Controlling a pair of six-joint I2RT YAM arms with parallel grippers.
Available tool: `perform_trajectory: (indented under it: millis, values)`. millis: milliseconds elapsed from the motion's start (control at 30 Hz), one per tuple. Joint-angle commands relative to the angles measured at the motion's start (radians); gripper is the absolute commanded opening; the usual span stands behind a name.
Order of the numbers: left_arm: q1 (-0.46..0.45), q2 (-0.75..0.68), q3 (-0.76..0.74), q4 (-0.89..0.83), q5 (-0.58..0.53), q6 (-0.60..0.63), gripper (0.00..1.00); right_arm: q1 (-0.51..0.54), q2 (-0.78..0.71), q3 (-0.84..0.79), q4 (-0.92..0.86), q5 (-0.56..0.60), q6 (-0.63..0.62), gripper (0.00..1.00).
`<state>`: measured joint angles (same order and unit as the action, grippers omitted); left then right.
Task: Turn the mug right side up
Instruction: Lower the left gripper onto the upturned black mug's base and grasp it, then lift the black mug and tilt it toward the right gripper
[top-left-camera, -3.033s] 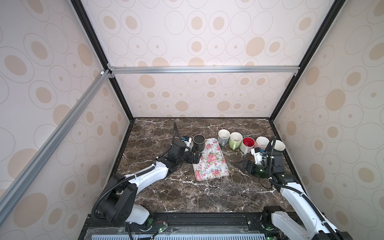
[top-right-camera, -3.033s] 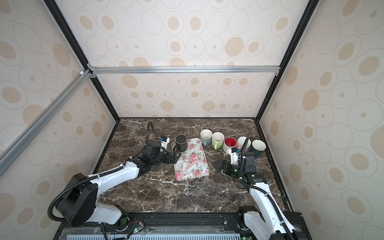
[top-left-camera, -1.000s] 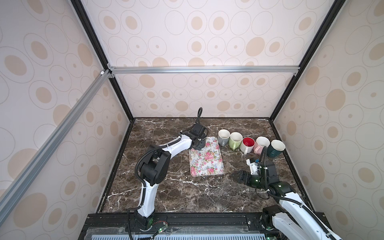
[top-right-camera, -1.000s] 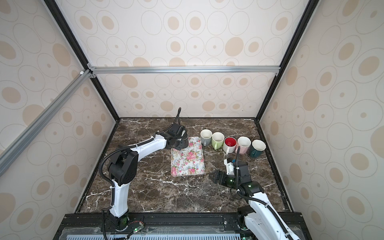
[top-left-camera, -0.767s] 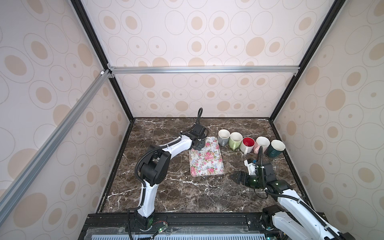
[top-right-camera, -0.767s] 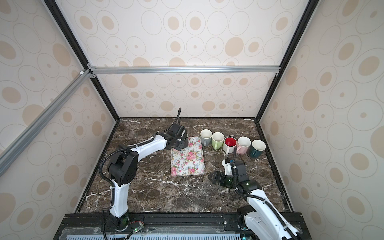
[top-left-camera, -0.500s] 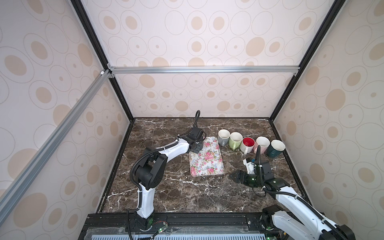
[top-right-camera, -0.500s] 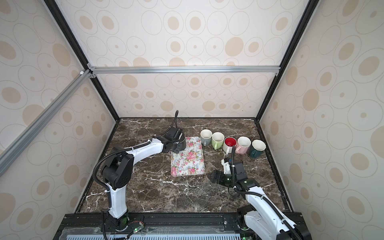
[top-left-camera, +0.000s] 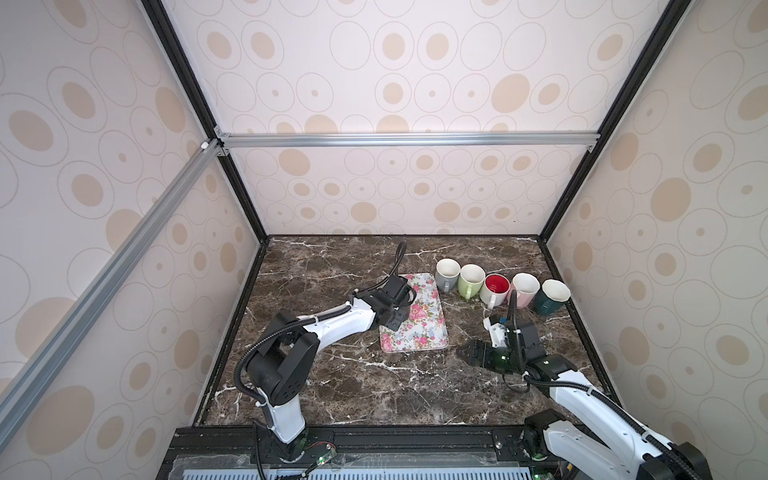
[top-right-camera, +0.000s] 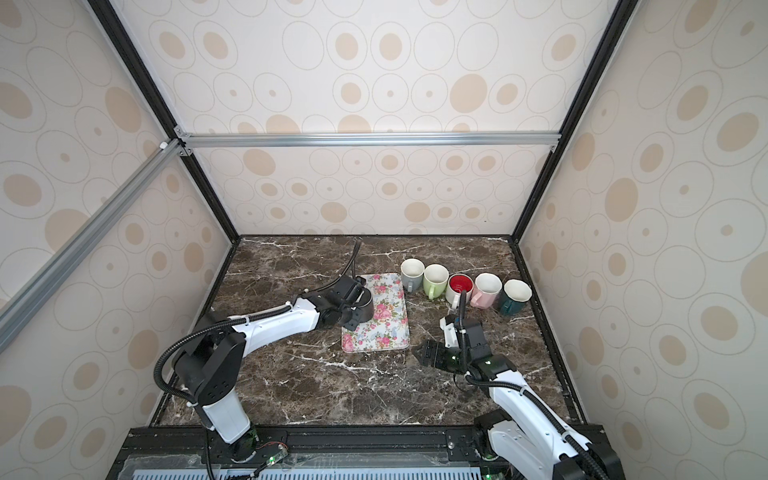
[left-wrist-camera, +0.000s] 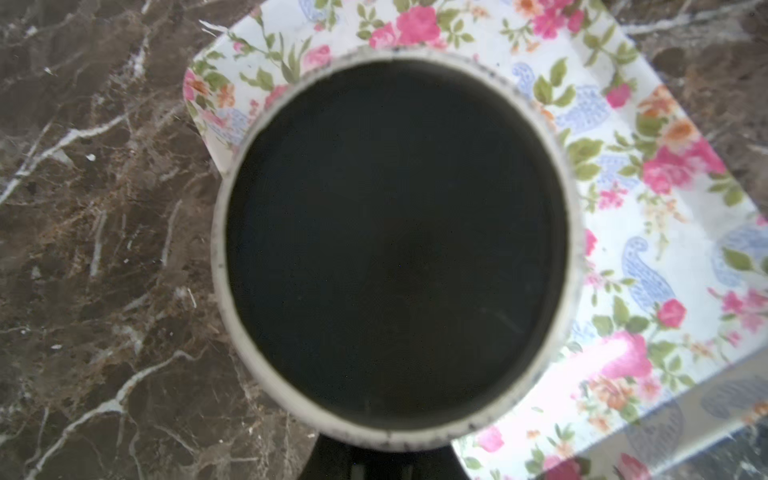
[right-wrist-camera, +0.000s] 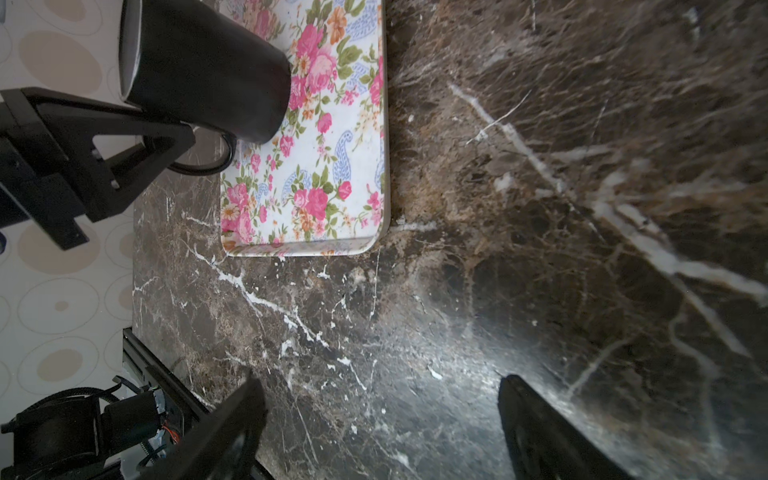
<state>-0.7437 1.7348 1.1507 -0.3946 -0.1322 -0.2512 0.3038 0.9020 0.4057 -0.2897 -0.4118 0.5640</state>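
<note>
Your left gripper (top-right-camera: 358, 308) is clamped on the black mug (top-right-camera: 365, 309) by its handle, mug upright on the floral tray's (top-right-camera: 384, 328) ten o'clock corner. Your right gripper (top-right-camera: 424, 352) hovers empty, jaws spread wide, at the tray's four o'clock.

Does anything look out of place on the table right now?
Yes: the black mug, gripped by the left gripper, is at a corner of the floral tray, overhanging the marble tabletop, apart from the row of five upright mugs.
</note>
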Motion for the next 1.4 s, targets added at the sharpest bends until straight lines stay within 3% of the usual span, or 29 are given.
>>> perform_trajectory:
  millis: [0, 333, 600, 767, 1200, 1367]
  values:
    - [-0.058, -0.048, -0.039, -0.092, 0.044, -0.052, 0.09, 0.008, 0.007, 0.018, 0.011, 0.015, 0.004, 0.90]
    - [-0.248, -0.206, -0.211, -0.110, 0.115, -0.224, 0.07, 0.008, 0.048, 0.048, -0.011, 0.057, -0.022, 0.90]
    - [-0.334, -0.336, -0.282, -0.115, 0.133, -0.325, 0.06, 0.009, 0.049, 0.049, -0.019, 0.045, -0.012, 0.90]
    - [-0.334, -0.404, -0.317, -0.080, 0.118, -0.337, 0.06, 0.009, 0.000, 0.033, -0.001, 0.005, 0.006, 0.90]
    - [-0.270, -0.302, -0.162, -0.108, 0.081, -0.253, 0.00, 0.015, -0.089, -0.015, 0.023, -0.024, 0.069, 0.90]
    - [-0.217, -0.295, -0.113, -0.098, 0.136, -0.224, 0.00, 0.017, -0.092, -0.007, 0.042, -0.045, 0.090, 0.90]
